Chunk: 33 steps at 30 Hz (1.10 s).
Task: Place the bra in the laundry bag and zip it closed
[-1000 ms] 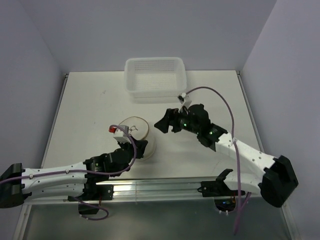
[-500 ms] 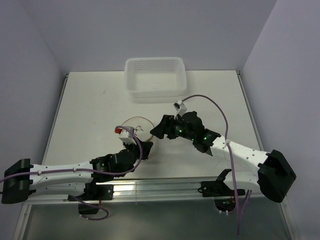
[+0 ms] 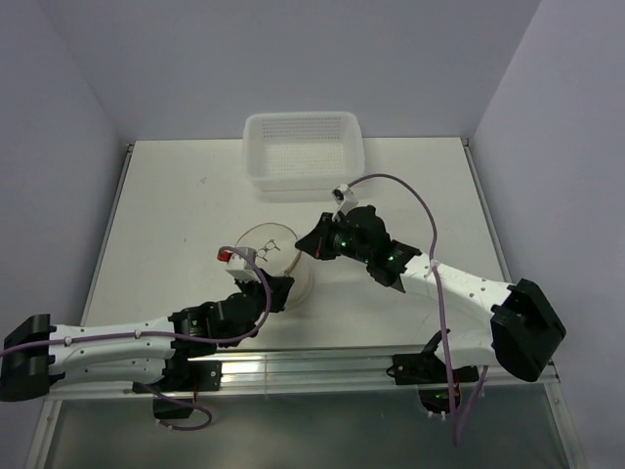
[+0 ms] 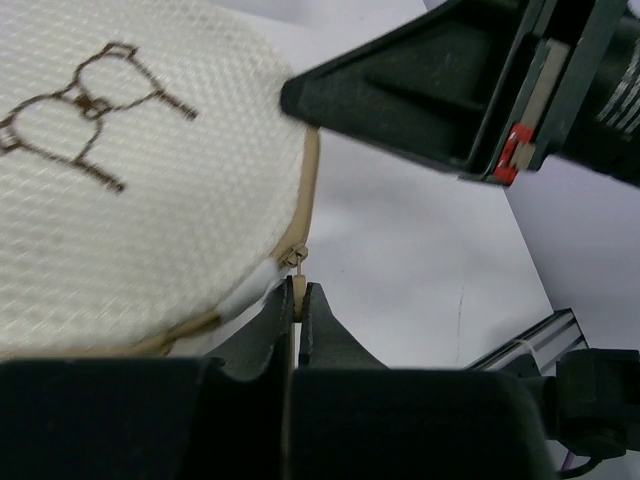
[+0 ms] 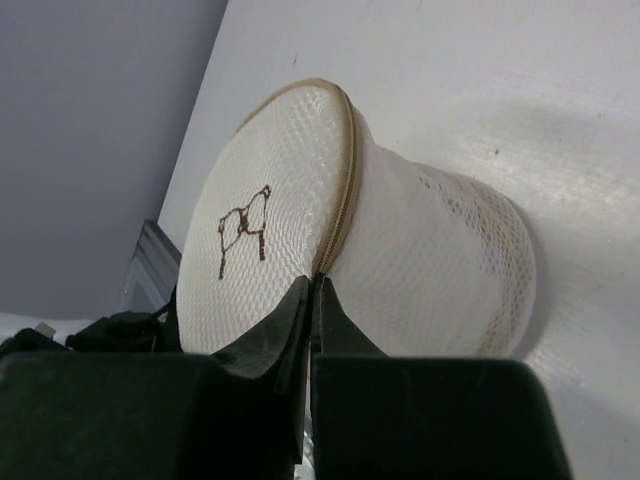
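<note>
status: closing stage, judged to be near the end.

1. the laundry bag (image 3: pixel 266 256) stands on the table (image 3: pixel 176 215) between the two grippers, in front of and well apart from the white basket (image 3: pixel 303 156). its lid (image 4: pixel 130 200) is down on the drum, the brown mark facing up.
2. the bra is not visible in any view. the mesh shows no yellow through it, so the bra's place inside the bag is a judgement, not an observation.
3. the left gripper (image 4: pixel 298 295) has its jaws pressed together, pinching the tan zipper pull (image 4: pixel 293 262) at the rim.
4. the right gripper (image 5: pixel 312 288) has its jaws pressed together on the rim seam of the bag, on the side toward the right arm, just beside the left gripper's hold.
5. the right wrist view shows the rim seam closed along the visible arc. next to the pull, the left wrist view shows a small pale patch; whether that is an open stretch cannot be determined.

remaining: confirm the zip is run fully home, then release both holds.
</note>
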Each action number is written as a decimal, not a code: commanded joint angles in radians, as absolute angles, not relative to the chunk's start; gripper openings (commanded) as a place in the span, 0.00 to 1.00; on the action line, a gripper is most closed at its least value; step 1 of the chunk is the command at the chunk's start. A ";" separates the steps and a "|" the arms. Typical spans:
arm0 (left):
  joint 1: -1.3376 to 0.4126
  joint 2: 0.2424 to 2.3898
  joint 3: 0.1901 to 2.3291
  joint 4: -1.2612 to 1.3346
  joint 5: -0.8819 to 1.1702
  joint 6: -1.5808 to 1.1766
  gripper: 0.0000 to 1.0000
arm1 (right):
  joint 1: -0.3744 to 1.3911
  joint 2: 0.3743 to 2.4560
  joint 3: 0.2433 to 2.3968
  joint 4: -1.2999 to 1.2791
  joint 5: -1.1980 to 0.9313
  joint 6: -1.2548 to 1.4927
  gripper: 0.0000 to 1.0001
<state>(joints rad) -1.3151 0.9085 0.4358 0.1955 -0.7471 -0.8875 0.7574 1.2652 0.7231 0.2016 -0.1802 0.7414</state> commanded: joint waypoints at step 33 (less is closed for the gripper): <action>-1.327 0.459 0.810 -0.494 -0.962 -0.776 0.99 | 0.672 0.597 0.660 0.008 0.204 0.457 1.00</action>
<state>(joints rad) -1.3220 0.4950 0.7616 -0.3714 -0.9051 -0.7971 0.6704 0.7094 0.6952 0.0643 0.0231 0.5129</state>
